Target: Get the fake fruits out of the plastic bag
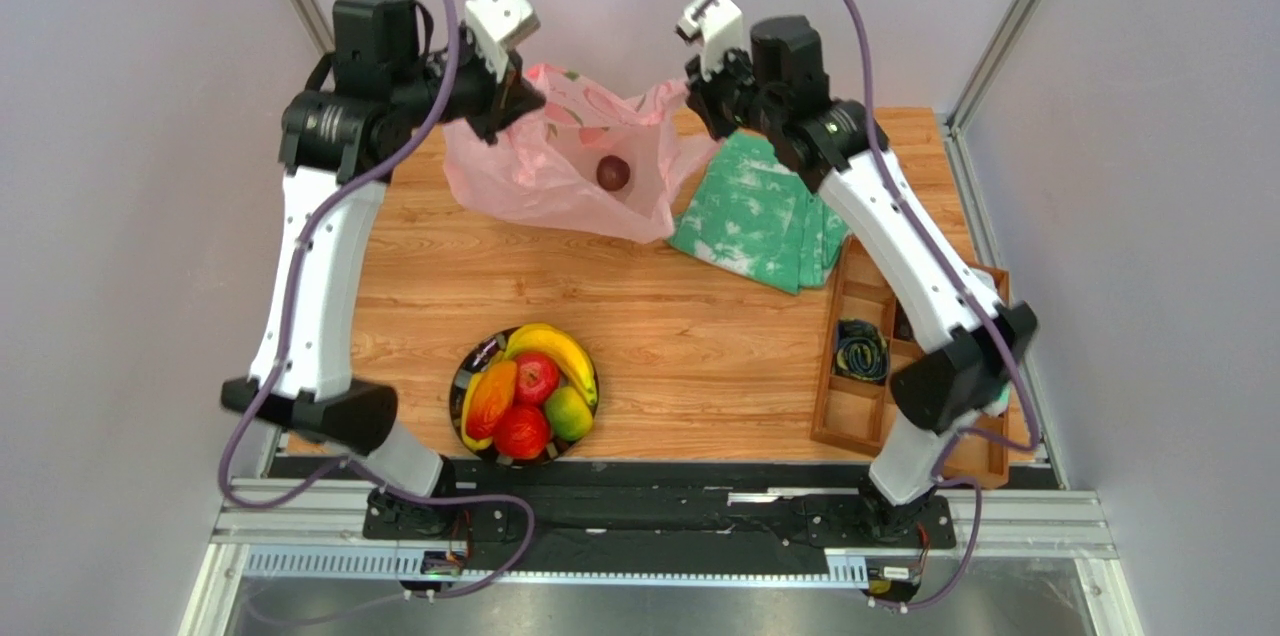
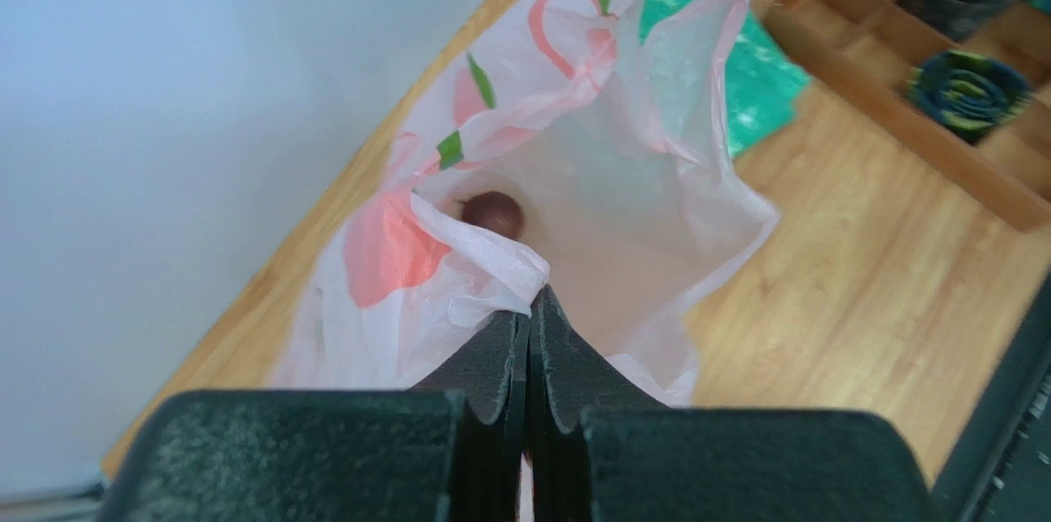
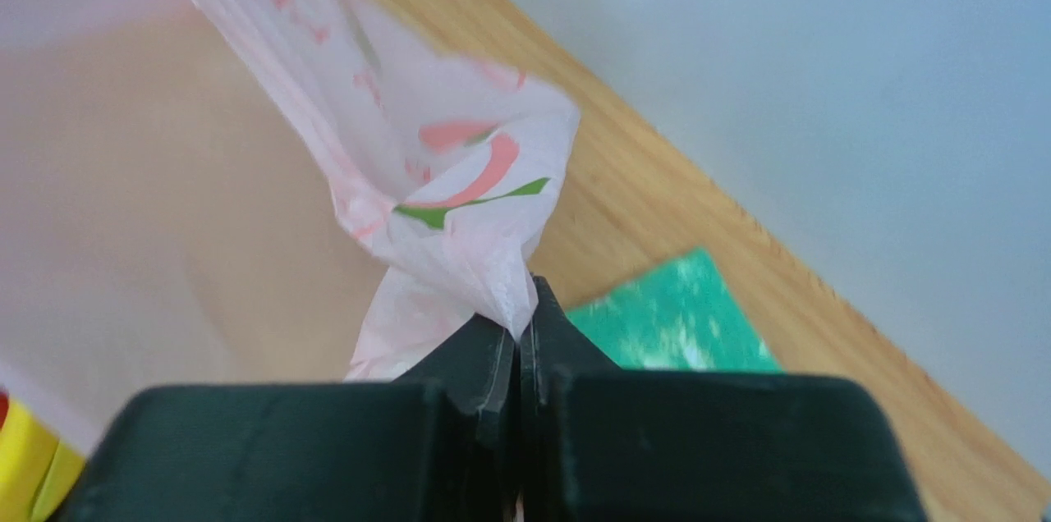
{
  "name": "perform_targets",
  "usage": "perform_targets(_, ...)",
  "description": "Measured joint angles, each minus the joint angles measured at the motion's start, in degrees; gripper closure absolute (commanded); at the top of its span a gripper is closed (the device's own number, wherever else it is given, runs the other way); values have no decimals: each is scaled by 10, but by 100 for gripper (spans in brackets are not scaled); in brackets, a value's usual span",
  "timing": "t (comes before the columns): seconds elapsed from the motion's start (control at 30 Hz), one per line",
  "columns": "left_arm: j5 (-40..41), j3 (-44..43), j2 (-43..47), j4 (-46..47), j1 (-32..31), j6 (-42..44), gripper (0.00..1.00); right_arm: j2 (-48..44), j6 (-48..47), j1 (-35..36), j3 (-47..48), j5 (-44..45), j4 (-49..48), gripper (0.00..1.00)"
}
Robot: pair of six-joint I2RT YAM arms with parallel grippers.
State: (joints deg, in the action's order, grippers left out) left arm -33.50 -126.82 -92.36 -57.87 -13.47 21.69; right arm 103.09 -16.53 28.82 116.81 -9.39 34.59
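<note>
Two arms hold the plastic bag [image 1: 564, 171] open at the far edge of the bench [image 1: 706, 336], one at each side of its mouth. The left fingers [image 2: 531, 328] are pressed together on a bunched fold of the pink film, as the left wrist view shows. The right fingers [image 3: 518, 331] are likewise clamped on a gathered corner of the bag, with no gap between them.

Most of the job looks done. A black plate [image 1: 460, 375] near the front edge of the bench, well apart from the bag, carries a heap of the fake fruits [image 1: 526, 393]: a banana [image 1: 559, 353], two red apples [image 1: 537, 377], a green-red mango [image 1: 567, 411] and an orange-coloured piece [image 1: 492, 396] on the left side. More yellow shows at the heap's left edge, though which fruit it is cannot be told.

One piece is left, as far as can be seen: a dark plum [image 1: 612, 173] lies inside the bag, resting on the lower film near the middle and visible through the open mouth. Folds hide parts of the interior, so whether anything else lies there cannot be told.

Beside the bag to the right lies a folded green-and-white cloth [image 1: 759, 216], and farther right a wooden tray [image 1: 830, 366] holds a coiled cable [image 1: 861, 351]. With both sets of fingers occupied by the bag, the plum would likely need tipping out, or one arm freed to reach in.
</note>
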Motion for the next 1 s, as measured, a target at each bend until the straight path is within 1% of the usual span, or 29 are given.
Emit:
perform_targets(0.07,-13,59,55,7,-20,1,100,-82,0,-2,-101,15,-6,100)
perform_targets(0.1,-16,116,99,20,-37,2,100,-144,1,-2,-179,23,-10,100)
perform_targets(0.17,-23,240,190,25,-73,-4,100,-245,-1,-2,-298,34,-10,99)
perform_targets(0.2,-25,290,224,28,-90,-10,100,-315,-3,-2,-382,52,-10,88)
perform_targets(0.23,-25,362,265,49,-111,-21,100,-358,-5,-2,-435,66,0,69)
perform_targets(0.27,-27,422,293,55,-126,-32,100,-403,-7,-2,-491,81,0,42)
perform_targets(0.3,-29,485,321,64,-137,-47,100,-445,-14,-3,-558,97,-8,29)
perform_targets(0.33,-28,533,330,67,-143,-61,100,-468,-14,-4,-608,108,-9,18)
perform_targets(0.37,-23,568,326,73,-144,-73,100,-476,-15,-6,-648,116,-10,4)
perform_targets(0.4,-18,589,313,78,-144,-82,100,-473,-12,-8,-674,117,-11,1)
perform_targets(0.5,-3,609,230,107,-144,-105,100,-428,-1,-13,-709,110,-6,0)
perform_targets(0.57,-2,603,181,125,-144,-123,100,-420,6,-14,-696,94,1,0)
perform_targets(0.67,-5,581,148,143,-144,-144,100,-431,20,-14,-611,54,25,0)
perform_targets(0.77,-7,552,147,151,-144,-158,100,-457,40,-12,-528,7,5,0)
perform_targets(0.87,-12,518,147,157,-144,-163,100,-473,55,-3,-497,-36,-23,0)
perform_targets(0.9,-15,507,147,158,-144,-164,100,-475,64,2,-497,-50,-31,1)
perform_targets(1.0,-21,486,147,158,-144,-165,100,-457,96,10,-518,-67,-54,14)
